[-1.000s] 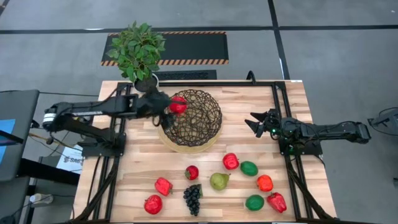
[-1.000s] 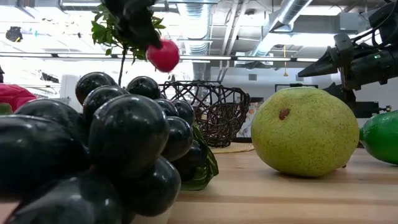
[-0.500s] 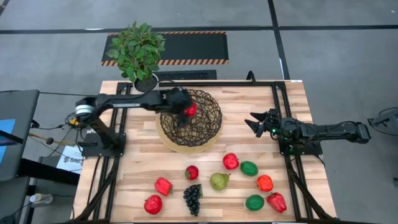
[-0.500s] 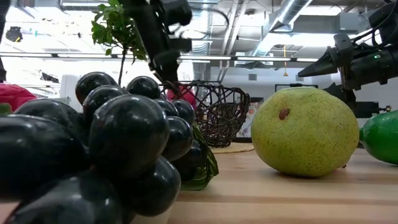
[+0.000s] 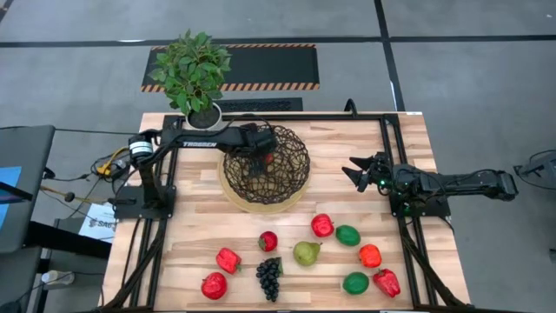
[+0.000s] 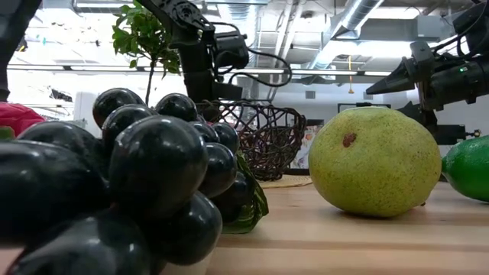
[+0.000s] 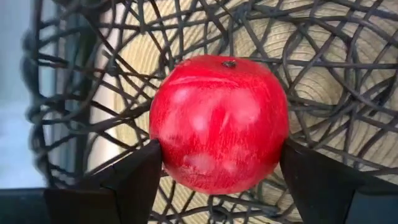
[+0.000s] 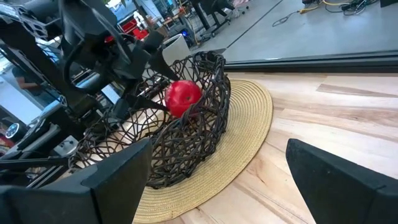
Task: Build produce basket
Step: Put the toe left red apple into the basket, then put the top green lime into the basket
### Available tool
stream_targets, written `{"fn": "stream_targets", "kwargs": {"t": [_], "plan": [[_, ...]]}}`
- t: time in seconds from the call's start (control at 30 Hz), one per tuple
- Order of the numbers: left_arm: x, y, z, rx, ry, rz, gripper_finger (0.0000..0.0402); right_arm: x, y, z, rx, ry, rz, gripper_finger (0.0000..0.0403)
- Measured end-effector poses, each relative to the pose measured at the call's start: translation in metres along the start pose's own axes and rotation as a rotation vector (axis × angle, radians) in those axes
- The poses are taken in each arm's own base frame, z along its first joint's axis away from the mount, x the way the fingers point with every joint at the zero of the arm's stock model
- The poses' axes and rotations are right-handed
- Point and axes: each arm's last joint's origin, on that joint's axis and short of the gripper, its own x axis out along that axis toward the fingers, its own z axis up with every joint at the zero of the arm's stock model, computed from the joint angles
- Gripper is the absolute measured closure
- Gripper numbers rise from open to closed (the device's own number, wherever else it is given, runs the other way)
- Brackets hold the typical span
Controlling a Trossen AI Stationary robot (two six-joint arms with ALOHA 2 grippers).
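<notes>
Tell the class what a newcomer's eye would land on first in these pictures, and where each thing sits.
First, the red apple between the left gripper's fingers, inside the woven basket at the table's far middle. Next, the loose row of produce along the near edge, with the dark grape bunch and yellow-green pear looming in the low view. The right gripper waits open, right of the basket.

The table [image 5: 408, 139] is pale wood planks, standing on a grey floor [image 5: 78, 61] crossed by dark seams. Just behind the table lies a black mat [image 5: 261, 65] edged with orange-and-black hazard stripes. A potted plant [image 5: 193, 74] stands at the table's back corner, overlapping the mat's end. Beside the table a grey surface [image 5: 22, 174] shows. Above, the ceiling carries silver ducts [image 6: 351, 15] and pipes, with bright daylight behind.
</notes>
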Motion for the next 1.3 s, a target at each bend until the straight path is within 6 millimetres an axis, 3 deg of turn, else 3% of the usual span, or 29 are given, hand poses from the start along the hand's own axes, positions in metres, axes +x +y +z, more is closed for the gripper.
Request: {"fn": "stream_targets", "kwargs": {"t": [0.33, 0.5, 0.67, 0.87, 1.03, 1.3], "plan": [[-0.004, -0.007, 0.006, 0.011, -0.044, 0.002, 0.0042, 0.000, 0.000, 0.000, 0.000, 0.000, 0.000, 0.0012], [-0.024, -0.008, 0.020, 0.026, -0.086, -0.007, 0.0039, 0.000, 0.000, -0.001, 0.000, 0.013, 0.016, 0.0012], [-0.057, -0.008, 0.035, 0.058, -0.105, -0.019, 0.0038, -0.001, 0.006, 0.008, 0.002, 0.001, 0.031, 0.0012], [-0.105, -0.014, 0.044, 0.102, -0.124, -0.098, 0.0038, -0.007, 0.030, 0.044, -0.031, -0.010, 0.093, 0.0012], [-0.143, -0.021, 0.034, 0.099, -0.194, -0.238, 0.0038, -0.003, 0.053, 0.062, -0.111, 0.215, 0.064, 0.0012], [-0.212, -0.033, 0.001, 0.013, -0.299, -0.427, 0.0038, 0.024, 0.103, 0.066, -0.216, 0.692, 0.021, 0.0012]]}}
